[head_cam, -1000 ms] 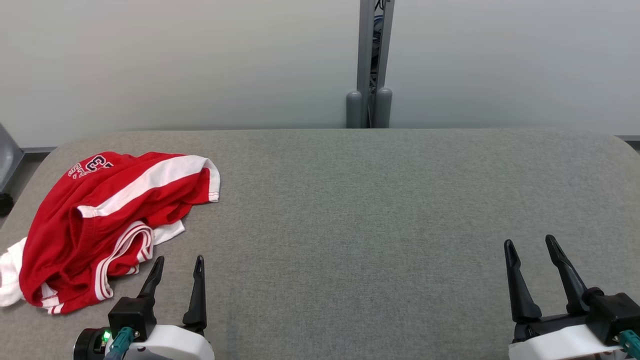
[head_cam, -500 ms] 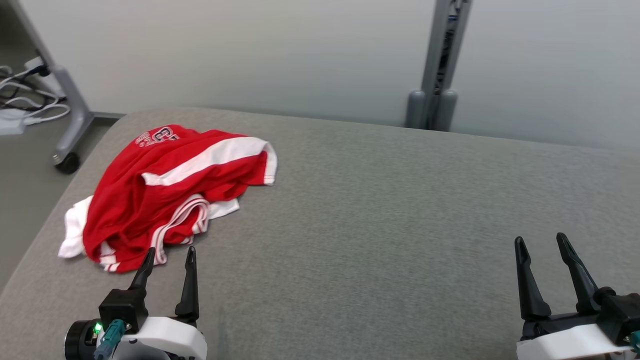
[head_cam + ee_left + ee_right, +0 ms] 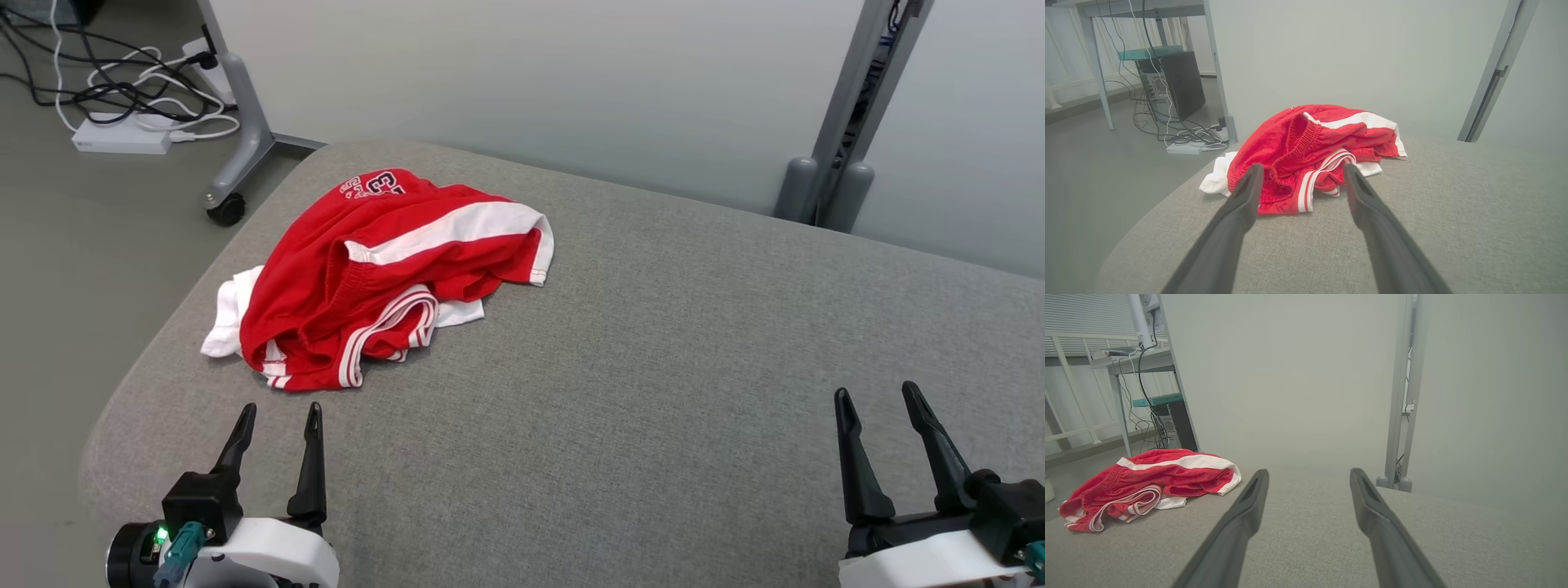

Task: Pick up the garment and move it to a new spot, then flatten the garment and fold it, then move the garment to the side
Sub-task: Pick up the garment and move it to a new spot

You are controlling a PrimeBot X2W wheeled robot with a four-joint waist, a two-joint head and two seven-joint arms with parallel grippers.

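Note:
The garment (image 3: 384,278), red shorts with white stripes and white lining, lies crumpled near the far left corner of the grey table (image 3: 653,367). In the left wrist view the garment (image 3: 1310,151) sits just beyond my fingertips, its elastic waistband facing me. My left gripper (image 3: 277,412) is open and empty, a short way in front of the heap. My right gripper (image 3: 878,394) is open and empty at the table's near right. The right wrist view has the garment (image 3: 1151,482) far off to the left.
Off the table's left edge, on the floor, are a castor leg (image 3: 233,163), a white power strip (image 3: 122,139) and tangled cables. A grey post (image 3: 841,122) stands behind the table against pale wall panels. A computer tower (image 3: 1180,81) sits under a desk.
The head camera has turned left, so the whole picture shifted right and the floor came into view. The garment lies as before. Both grippers stay open.

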